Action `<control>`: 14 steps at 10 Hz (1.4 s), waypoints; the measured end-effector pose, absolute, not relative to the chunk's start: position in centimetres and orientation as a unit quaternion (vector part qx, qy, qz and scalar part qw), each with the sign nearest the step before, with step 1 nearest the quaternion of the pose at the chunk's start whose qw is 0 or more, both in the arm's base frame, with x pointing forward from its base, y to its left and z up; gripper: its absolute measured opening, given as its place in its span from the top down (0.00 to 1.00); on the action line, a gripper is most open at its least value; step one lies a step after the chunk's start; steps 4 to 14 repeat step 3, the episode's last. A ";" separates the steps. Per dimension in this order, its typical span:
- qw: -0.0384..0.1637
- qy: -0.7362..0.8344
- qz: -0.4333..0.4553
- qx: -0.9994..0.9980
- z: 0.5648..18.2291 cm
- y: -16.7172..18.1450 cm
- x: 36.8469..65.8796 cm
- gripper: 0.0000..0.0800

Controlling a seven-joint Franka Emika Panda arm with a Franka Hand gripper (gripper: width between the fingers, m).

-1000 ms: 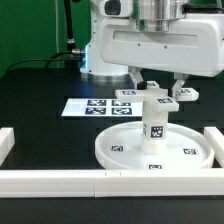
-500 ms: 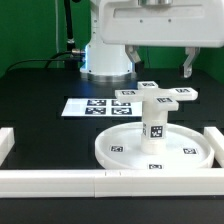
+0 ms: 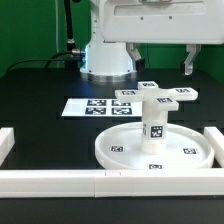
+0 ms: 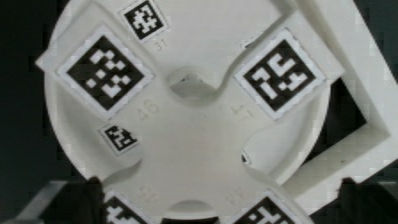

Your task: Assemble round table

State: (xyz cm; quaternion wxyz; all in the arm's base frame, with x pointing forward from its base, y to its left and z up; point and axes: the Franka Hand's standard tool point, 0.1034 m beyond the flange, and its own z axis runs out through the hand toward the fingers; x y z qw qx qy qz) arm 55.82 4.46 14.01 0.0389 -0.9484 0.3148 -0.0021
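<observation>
1. Gripper [image 3: 159, 62] raised above the assembly, fingers [image 3: 186, 66] spread wide apart, pinching nothing, touching nothing
2. Directly beneath, clear of the fingers: cross-shaped four-arm piece [image 3: 155, 95] resting on top of the short thick cylinder post [image 3: 155, 121], arms level, tags facing up
3. Same cross piece filling the wrist view [image 4: 187, 95], four tags visible on its arms around a plain centre
4. Post upright at the middle of the large rimmed round disc [image 3: 120, 148], one tag on its front face
5. Disc flat on the black table [image 3: 35, 95], small tags on its upper surface
6. Behind the disc, toward the exterior view's left: marker board [image 3: 80, 106] lying flat
7. Along the near edge and at both sides: white border rails [image 3: 60, 180] framing the work area
</observation>
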 end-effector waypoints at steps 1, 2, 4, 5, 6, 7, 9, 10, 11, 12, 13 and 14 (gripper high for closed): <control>0.039 0.315 -0.002 -0.948 14.0 4.5 55.8 0.19; 0.039 0.315 -0.002 -0.948 14.0 4.5 55.8 0.19; 0.039 0.315 -0.002 -0.948 14.0 4.5 55.8 0.19; 0.039 0.315 -0.002 -0.948 14.0 4.5 55.8 0.19; 0.039 0.315 -0.002 -0.948 14.0 4.5 55.8 0.19; 0.039 0.315 -0.002 -0.948 14.0 4.5 55.8 0.19; 0.039 0.315 -0.002 -0.948 14.0 4.5 55.8 0.19; 0.039 0.315 -0.002 -0.948 14.0 4.5 55.8 0.19; 0.039 0.315 -0.002 -0.948 14.0 4.5 55.8 0.19; 0.039 0.315 -0.002 -0.948 14.0 4.5 55.8 0.19; 0.039 0.315 -0.002 -0.948 14.0 4.5 55.8 0.19; 0.039 0.315 -0.002 -0.948 14.0 4.5 55.8 0.19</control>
